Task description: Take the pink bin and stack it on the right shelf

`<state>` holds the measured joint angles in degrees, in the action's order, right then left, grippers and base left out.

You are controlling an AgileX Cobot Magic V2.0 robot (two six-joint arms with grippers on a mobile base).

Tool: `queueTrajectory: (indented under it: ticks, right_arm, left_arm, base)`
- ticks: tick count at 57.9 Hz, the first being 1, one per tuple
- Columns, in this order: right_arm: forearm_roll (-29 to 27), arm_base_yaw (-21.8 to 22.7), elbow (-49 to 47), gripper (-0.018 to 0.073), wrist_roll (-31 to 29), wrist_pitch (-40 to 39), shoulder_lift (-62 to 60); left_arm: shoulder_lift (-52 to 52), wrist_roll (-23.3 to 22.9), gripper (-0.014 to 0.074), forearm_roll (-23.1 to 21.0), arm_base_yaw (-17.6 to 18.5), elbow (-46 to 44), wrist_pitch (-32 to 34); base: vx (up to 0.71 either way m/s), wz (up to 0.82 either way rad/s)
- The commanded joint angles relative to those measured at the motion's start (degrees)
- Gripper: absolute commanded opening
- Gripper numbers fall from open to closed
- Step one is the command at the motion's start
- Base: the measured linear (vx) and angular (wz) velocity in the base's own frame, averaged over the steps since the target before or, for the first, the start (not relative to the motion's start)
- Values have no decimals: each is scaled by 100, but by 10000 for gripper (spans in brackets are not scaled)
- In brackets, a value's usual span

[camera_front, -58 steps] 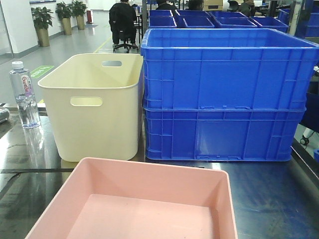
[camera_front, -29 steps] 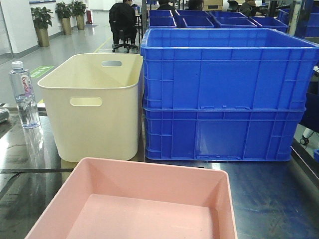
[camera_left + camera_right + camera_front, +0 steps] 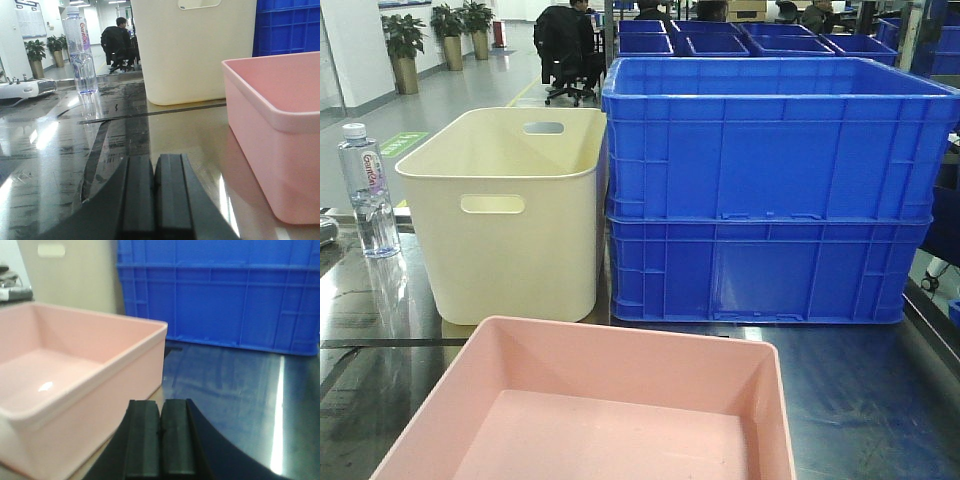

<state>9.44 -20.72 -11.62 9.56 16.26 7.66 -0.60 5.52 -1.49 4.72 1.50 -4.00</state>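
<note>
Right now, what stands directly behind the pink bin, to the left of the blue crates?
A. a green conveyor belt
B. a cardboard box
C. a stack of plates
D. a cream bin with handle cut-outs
D: behind the pink bin stands the cream bin, its handle cut-outs showing, beside the stacked blue crates.

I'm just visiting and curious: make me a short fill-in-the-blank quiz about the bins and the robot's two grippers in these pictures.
1. The shallow pale-pink plastic bin holds ____.
2. The ribbed blue plastic crates are stacked ____ high.
3. The tall cream plastic bin stands between the blue crates and a clear plastic water ____.
4. The left gripper and right gripper both have their fingers ____.

Missing words: nothing; two; bottle; shut
</note>
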Motion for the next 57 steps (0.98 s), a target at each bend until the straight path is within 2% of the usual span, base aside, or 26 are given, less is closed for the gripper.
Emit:
queueTrajectory:
  ticks: [1, 4, 12, 19, 57]
  right_arm:
    - [-577, 349, 311, -8, -746, -665, -193]
    - [-837, 601, 649, -8, -956, -808, -434]
    - [-1076, 1161, 1357, -8, -956, -1138, -926]
    - [-1111, 1162, 1341, -8, -902, -761, -907]
    - [-1111, 1162, 1341, -8, -902, -749, -907]
  left_arm:
    - [-92, -50, -8, -32, -7, 85, 466]
    - [-92, -50, -8, -32, -7, 85, 466]
    - [-92, -50, -8, -32, -7, 85, 457]
    - [-92, -50, -8, -32, -7, 85, 435]
    - [-92, -50, -8, -32, -7, 85, 435]
  base:
    - [0, 0]
    - [0, 0]
    - [0, 0]
    - [0, 0]
    - [0, 0]
